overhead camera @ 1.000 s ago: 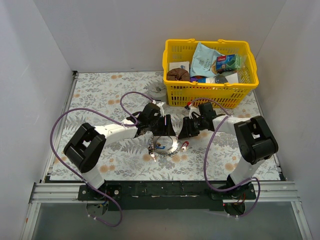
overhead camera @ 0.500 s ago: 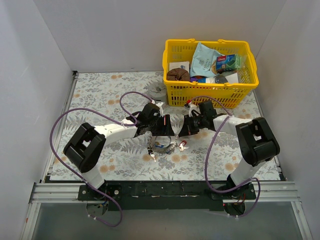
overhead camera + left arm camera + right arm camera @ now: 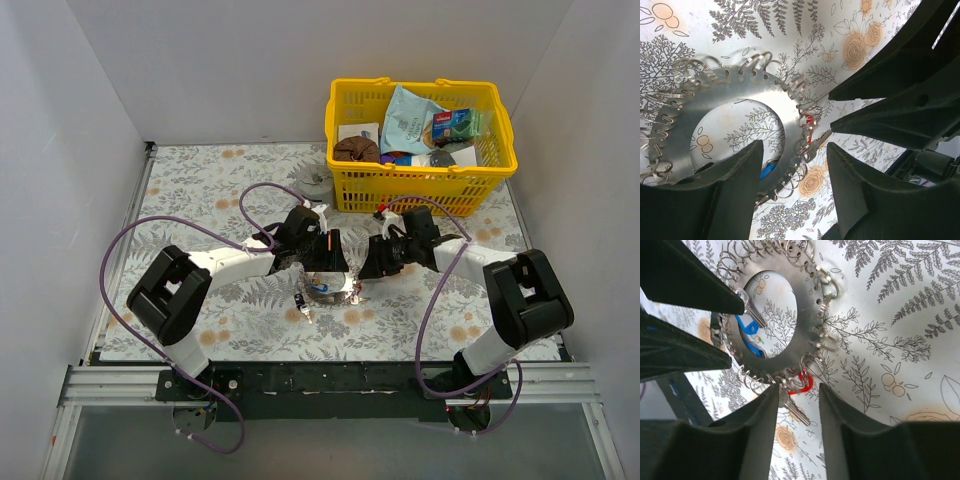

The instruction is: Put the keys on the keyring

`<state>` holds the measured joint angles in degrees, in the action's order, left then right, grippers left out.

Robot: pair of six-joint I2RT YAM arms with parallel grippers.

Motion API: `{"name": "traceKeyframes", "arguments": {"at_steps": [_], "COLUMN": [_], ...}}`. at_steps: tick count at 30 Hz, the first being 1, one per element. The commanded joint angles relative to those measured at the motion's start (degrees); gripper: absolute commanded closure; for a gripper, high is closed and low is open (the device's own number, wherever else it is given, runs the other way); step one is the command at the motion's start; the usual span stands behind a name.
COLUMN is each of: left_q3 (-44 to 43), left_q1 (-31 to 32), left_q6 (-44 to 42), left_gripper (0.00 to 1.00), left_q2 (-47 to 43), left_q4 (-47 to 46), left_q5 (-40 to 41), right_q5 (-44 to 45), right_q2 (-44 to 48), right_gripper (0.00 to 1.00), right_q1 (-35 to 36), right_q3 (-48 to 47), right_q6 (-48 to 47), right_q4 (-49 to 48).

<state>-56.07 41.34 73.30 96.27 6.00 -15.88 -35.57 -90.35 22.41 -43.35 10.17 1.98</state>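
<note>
The keyring (image 3: 330, 288) is a flat silvery metal disc with a hole in its middle and several small split rings round its edge. It lies on the floral mat between both grippers. In the left wrist view the keyring (image 3: 715, 102) has its edge between the fingers of my open left gripper (image 3: 795, 167). In the right wrist view the keyring (image 3: 802, 300) carries a red tag (image 3: 804, 385), a silver key (image 3: 796, 411) and a blue key head (image 3: 746, 325). My right gripper (image 3: 797, 402) is open, with the red tag and silver key between its fingers. From above, the left gripper (image 3: 336, 264) and right gripper (image 3: 368, 264) face each other.
A yellow basket (image 3: 420, 187) full of packets stands at the back right, just behind the right arm. A grey tin cup (image 3: 316, 183) sits left of it. Purple cables loop over both arms. White walls close in the mat on three sides.
The keyring has slid a little up and left, closer under the grippers. The right arm's elbow has swung out to the right. The left arm has hardly moved.
</note>
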Motion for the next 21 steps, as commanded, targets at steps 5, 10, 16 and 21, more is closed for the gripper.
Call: {"name": "traceKeyframes", "arguments": {"at_steps": [5, 10, 16, 21], "left_q3": [-1.23, -1.49, -2.2, -2.81], "left_q1": [-0.39, -0.21, 0.4, 1.2], "left_q6": [-3.07, -3.69, -3.78, -4.39], "left_gripper": [0.47, 0.47, 0.48, 0.48], "left_q2": [-2.23, -2.58, -1.61, -0.82], "left_q4": [2.08, 2.26, 2.35, 2.09], "left_q5": [1.02, 1.2, 0.85, -0.37], "right_q5": [0.33, 0.33, 0.07, -1.08], "right_q2": [3.07, 2.02, 2.28, 2.63], "right_gripper": [0.48, 0.49, 0.53, 0.54], "right_q1": [0.17, 0.09, 0.09, 0.09], "right_q3": [-0.68, -1.12, -0.33, 0.9], "right_q6": [2.3, 3.62, 3.45, 1.34], "right_q4": [-0.57, 0.04, 0.21, 1.27]}}
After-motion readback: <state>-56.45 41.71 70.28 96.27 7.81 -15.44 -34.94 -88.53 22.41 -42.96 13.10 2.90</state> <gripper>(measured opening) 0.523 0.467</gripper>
